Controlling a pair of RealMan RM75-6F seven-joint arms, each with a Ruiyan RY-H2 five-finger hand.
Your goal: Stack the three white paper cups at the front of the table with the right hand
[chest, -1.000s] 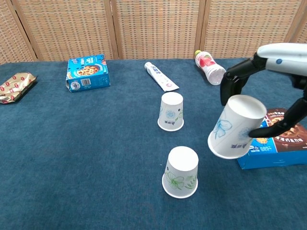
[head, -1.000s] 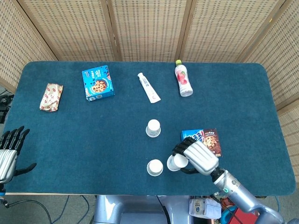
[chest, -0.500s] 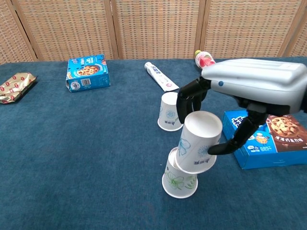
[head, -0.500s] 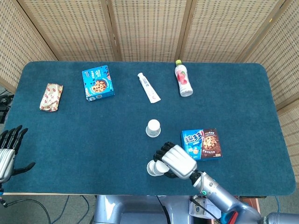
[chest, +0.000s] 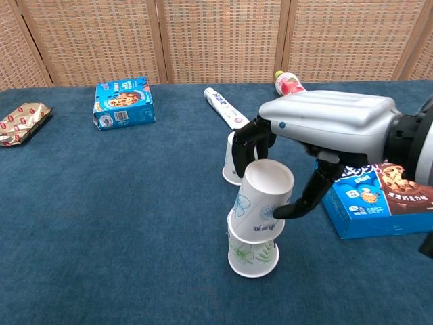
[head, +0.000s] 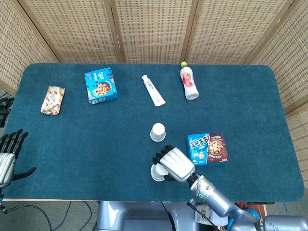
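The right hand [chest: 318, 145] pinches an upturned paper cup [chest: 262, 196] between thumb and fingers, tilted and partly seated over a second cup [chest: 252, 254] at the near edge of the surface [chest: 101, 223]. The third cup [head: 158, 132] stands just beyond them. Thin paper walls look light and easily crushed, so a gentle hold around the side, away from the rim, seems wise. The left hand [head: 9, 154] hangs spread at the near left, holding nothing.

Bench [head: 72, 139]: snack packet [head: 52, 100] far left, blue cookie box [head: 101, 85], tube [head: 153, 90], pink bottle [head: 188, 81] lying; second cookie box [head: 208, 148] near right.
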